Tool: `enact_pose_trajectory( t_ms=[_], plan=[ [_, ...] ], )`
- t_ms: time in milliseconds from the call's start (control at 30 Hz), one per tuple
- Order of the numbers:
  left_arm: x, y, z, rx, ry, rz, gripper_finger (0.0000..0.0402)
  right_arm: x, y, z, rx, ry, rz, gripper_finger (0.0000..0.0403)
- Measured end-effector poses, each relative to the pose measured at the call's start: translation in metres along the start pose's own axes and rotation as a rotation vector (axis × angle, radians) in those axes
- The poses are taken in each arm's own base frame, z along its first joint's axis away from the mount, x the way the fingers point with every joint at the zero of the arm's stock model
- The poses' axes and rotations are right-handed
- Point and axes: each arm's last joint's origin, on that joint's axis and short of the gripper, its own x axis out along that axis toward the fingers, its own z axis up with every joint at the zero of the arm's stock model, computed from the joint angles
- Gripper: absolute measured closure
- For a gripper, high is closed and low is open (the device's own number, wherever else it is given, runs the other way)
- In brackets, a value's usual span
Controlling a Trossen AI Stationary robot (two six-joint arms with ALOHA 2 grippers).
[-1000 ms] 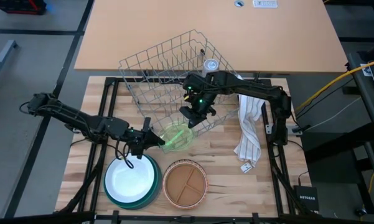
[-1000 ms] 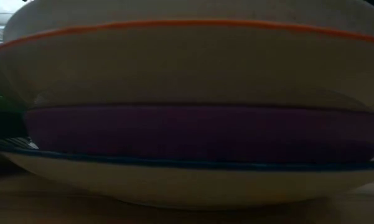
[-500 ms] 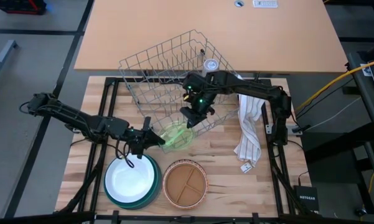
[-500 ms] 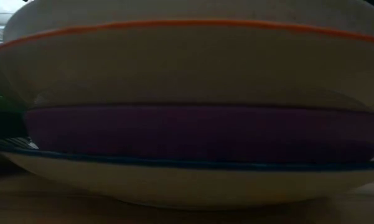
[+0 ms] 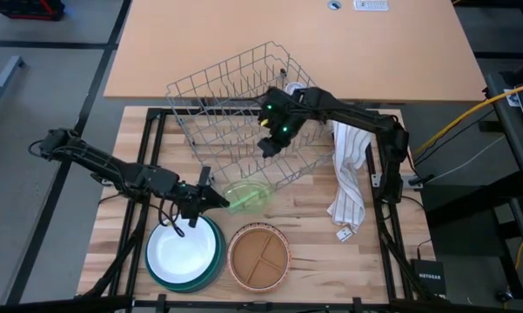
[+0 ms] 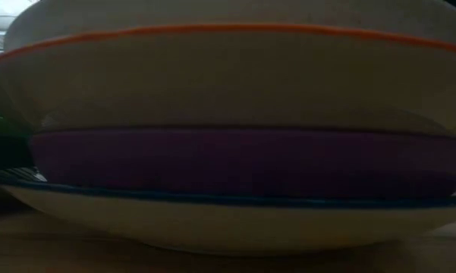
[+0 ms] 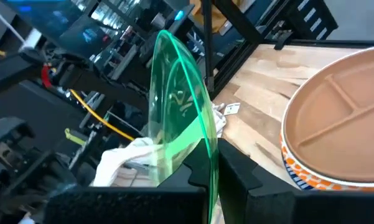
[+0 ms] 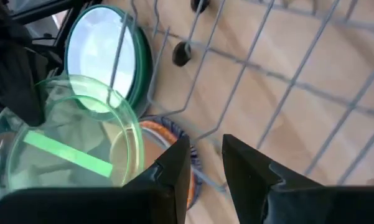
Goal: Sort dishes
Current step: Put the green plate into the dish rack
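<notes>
A clear green plate (image 5: pixel 246 196) hangs over the table's middle, just in front of the grey wire rack (image 5: pixel 235 104). My left gripper (image 5: pixel 216 198) is shut on it and reaches in from the left. The left wrist view shows the plate (image 7: pixel 174 106) edge-on between the fingers. My right gripper (image 5: pixel 270 144) hovers over the rack's near side, open and holding nothing; its wrist view looks down past it (image 8: pixel 205 163) at the green plate (image 8: pixel 68 140). A white plate tops a green stack (image 5: pixel 184 253). A brown divided plate tops a second stack (image 5: pixel 258 257). My left gripper pinches the green plate's rim (image 7: pixel 206 163) at its left side, one finger (image 7: pixel 239 177) on each face. The fingers come nearly level from the table's left. The plate sticks out beyond them toward the right, tilted and clear of the table.
A white striped cloth (image 5: pixel 348 178) hangs over the right arm's frame beside the rack. The low view is filled by a close stack of dishes (image 6: pixel 235 152). Bare wood lies at the near right (image 5: pixel 331 261) of the table.
My right gripper has come away from the green plate's far rim, moving toward the table's far edge over the rack and turning about its wrist. The plate stays in my left gripper, now lying a little flatter.
</notes>
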Motion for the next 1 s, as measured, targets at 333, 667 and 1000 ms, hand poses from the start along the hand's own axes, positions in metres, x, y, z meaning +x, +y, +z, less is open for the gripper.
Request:
enact_pose_trajectory(
  t_ms=[333,667,1000],
  plan=[
    [-0.003,0.018,0.012,-0.489,-0.102,0.245,0.0398,-0.051,-0.010,0.019,-0.288,-0.198,-0.098,0.0306],
    [-0.011,0.036,0.014,-1.347,-0.281,0.636,0.0399,-0.129,-0.006,0.028,-0.593,-0.479,-0.461,0.0306],
    [-0.012,0.032,0.002,-1.837,-0.388,0.911,0.0400,-0.157,-0.046,0.032,-0.613,-0.462,-0.711,0.0306]
  ],
)
